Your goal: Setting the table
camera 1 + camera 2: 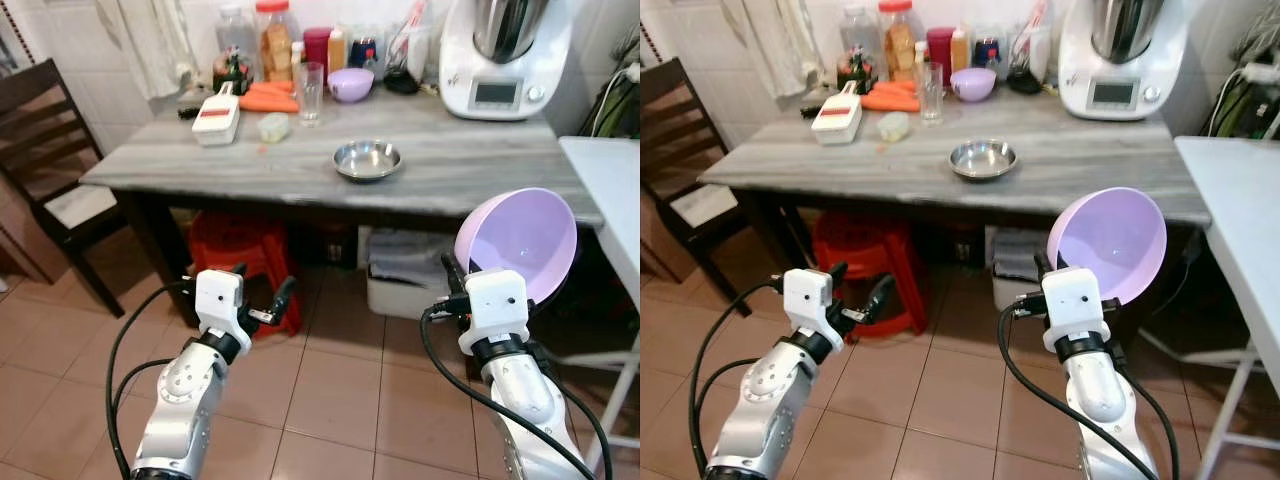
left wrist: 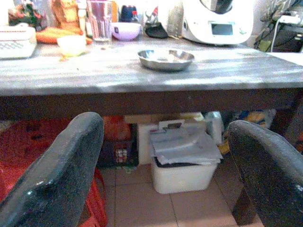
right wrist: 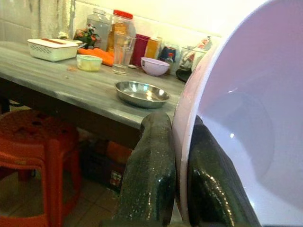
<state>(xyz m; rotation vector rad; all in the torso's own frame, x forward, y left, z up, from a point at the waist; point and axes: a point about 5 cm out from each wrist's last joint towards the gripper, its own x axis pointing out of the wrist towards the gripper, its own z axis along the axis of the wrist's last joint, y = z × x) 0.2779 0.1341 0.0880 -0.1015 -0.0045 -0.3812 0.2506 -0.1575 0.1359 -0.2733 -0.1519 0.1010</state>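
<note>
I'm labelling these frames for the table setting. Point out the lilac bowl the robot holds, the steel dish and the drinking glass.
lilac bowl [image 1: 525,240], left eye view, inner wall.
steel dish [image 1: 367,159], left eye view, its hollow.
glass [image 1: 308,92], left eye view, its side.

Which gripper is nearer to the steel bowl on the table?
Right. The right gripper, holding the lilac bowl, is just in front of the table edge near the steel bowl; the left gripper hangs lower, farther left.
</note>
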